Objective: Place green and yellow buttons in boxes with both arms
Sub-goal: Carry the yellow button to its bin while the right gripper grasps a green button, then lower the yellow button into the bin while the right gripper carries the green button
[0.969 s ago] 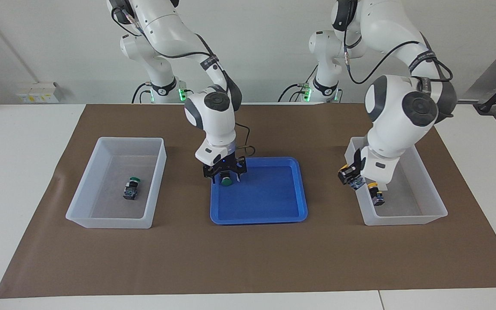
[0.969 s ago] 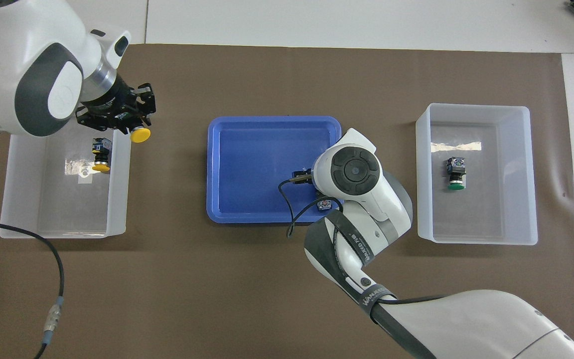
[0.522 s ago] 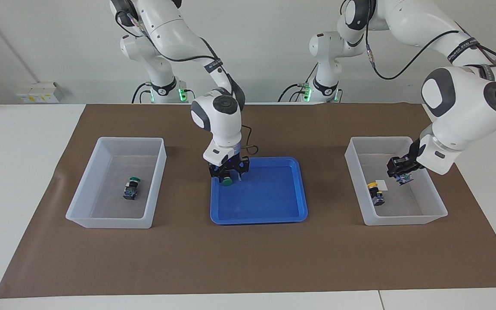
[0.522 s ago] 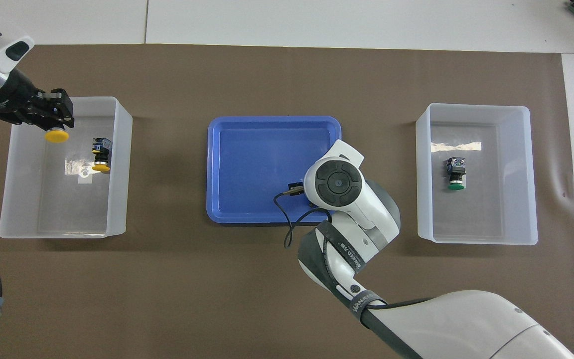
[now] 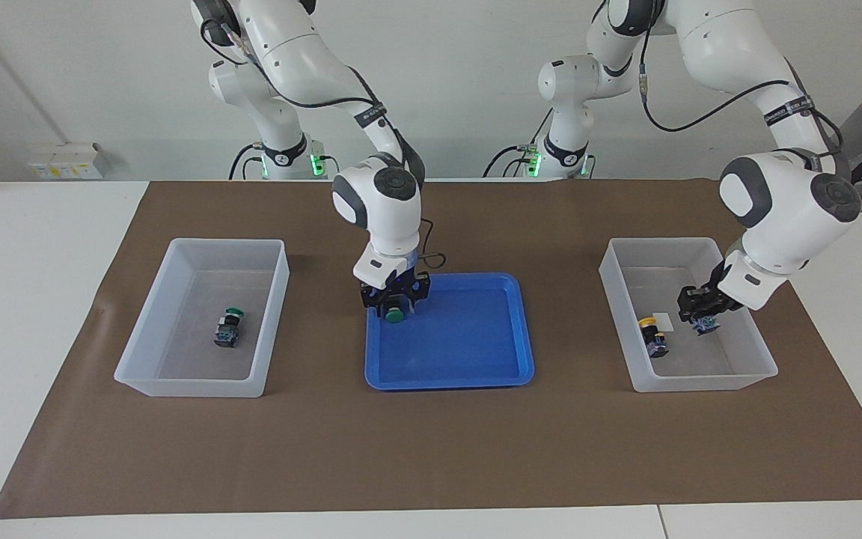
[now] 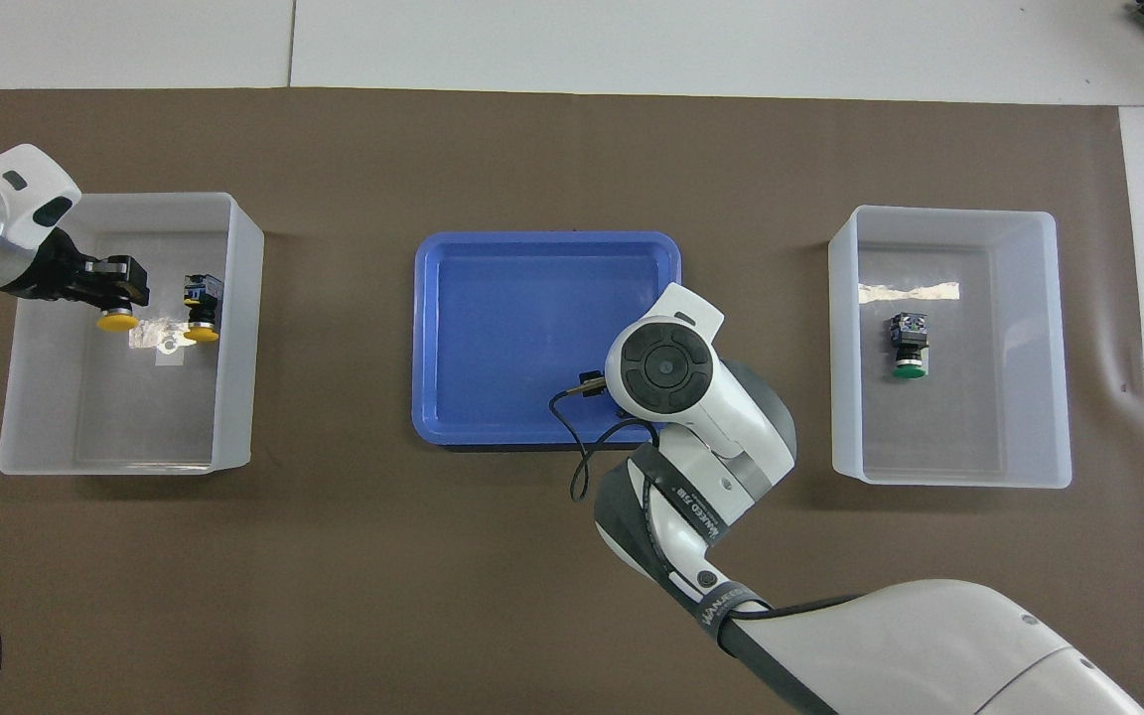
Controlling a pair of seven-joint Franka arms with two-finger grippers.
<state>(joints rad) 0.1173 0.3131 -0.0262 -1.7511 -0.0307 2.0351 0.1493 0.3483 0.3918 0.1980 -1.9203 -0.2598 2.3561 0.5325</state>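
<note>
Here, only the left gripper held a button.
Left gripper (image 5: 702, 315) clamped a yellow button (image 6: 117, 321) over the clear box (image 5: 764, 367); right gripper (image 5: 394, 305) was closing on a green button (image 5: 394, 316) in the blue tray (image 5: 476, 378).

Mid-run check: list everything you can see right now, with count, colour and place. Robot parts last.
Green buttons: two. One lies in the clear box at the right arm's end; one is between the right gripper's open fingers in the blue tray.
Yellow buttons: two, both in or over the other clear box at the left arm's end. One lies on its floor; one is in the left gripper.
Blue tray: one, mid-table between the boxes.
Brown mat: one, under everything.
Slim white arms with green lights: two, by the wall.
Right gripper: black, closing on its green button.
Left gripper: black, over its box, shut on its yellow button.
</note>
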